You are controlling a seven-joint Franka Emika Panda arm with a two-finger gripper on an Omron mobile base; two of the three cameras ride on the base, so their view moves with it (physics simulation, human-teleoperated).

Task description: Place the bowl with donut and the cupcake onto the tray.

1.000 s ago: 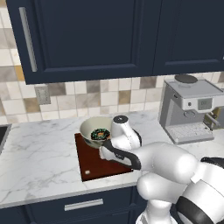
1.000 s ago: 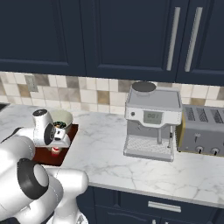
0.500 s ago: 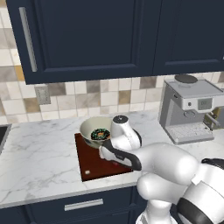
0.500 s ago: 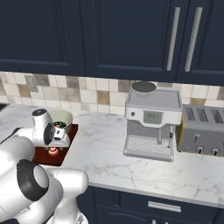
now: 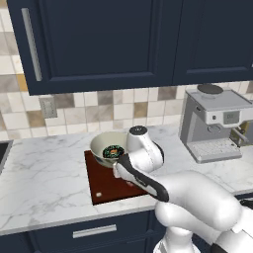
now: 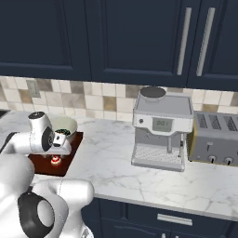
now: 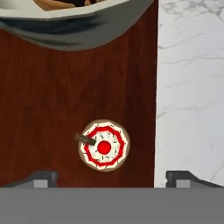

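The cupcake point(image 7: 104, 146), red and white from above, stands on the dark reddish-brown tray point(image 7: 65, 109) near its edge, and shows small in the right base view point(image 6: 56, 160). My gripper point(image 7: 113, 178) hangs open directly above it, fingertips point(image 7: 41, 178) wide apart and touching nothing. The pale grey-green bowl point(image 5: 106, 144) with the sprinkled donut point(image 5: 113, 150) inside rests on the far part of the tray point(image 5: 101, 185). In the hand view the bowl point(image 7: 78, 26) lies at the top edge.
The white marble counter point(image 7: 188, 87) borders the tray's side. A grey coffee machine point(image 6: 160, 128) and a toaster point(image 6: 216, 139) stand to the right. Dark cabinets hang above a tiled backsplash. My own arm hides the tray's right part in the left base view.
The arm has clearly shifted. The cupcake and bowl stay where they were on the tray.
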